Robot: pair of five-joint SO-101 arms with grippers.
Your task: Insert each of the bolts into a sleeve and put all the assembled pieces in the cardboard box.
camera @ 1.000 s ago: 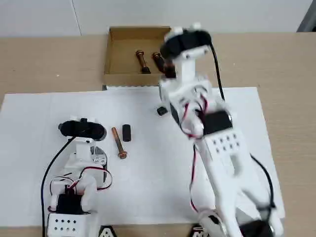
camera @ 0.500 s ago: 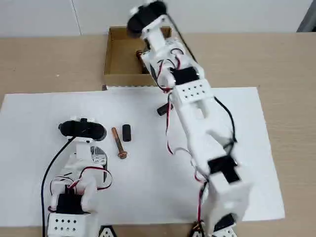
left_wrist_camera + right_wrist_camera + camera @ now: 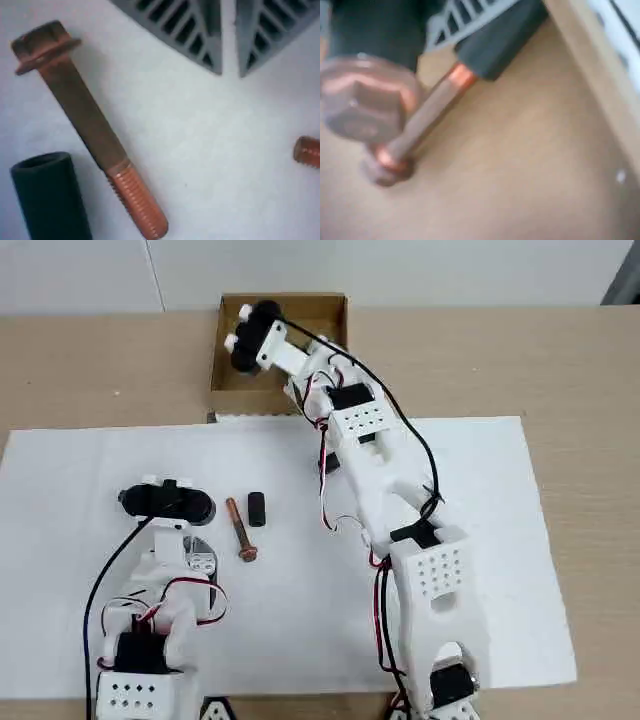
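Note:
A copper bolt and a black sleeve lie side by side on the white paper, just beside my left gripper, which is shut and holds nothing. My right gripper hangs inside the cardboard box, shut on a sleeved bolt whose hexagonal head looms close. On the box floor lies another bolt in its sleeve. A second black sleeve peeks out beside the right arm.
White paper covers the table's middle, with bare wood around it. The right arm stretches from the front edge across the paper to the box. A copper bolt tip shows beside the left gripper.
The right arm has swung left over the box, its wrist going from the box's right edge to its left part. The left arm, loose bolt and sleeve have not moved.

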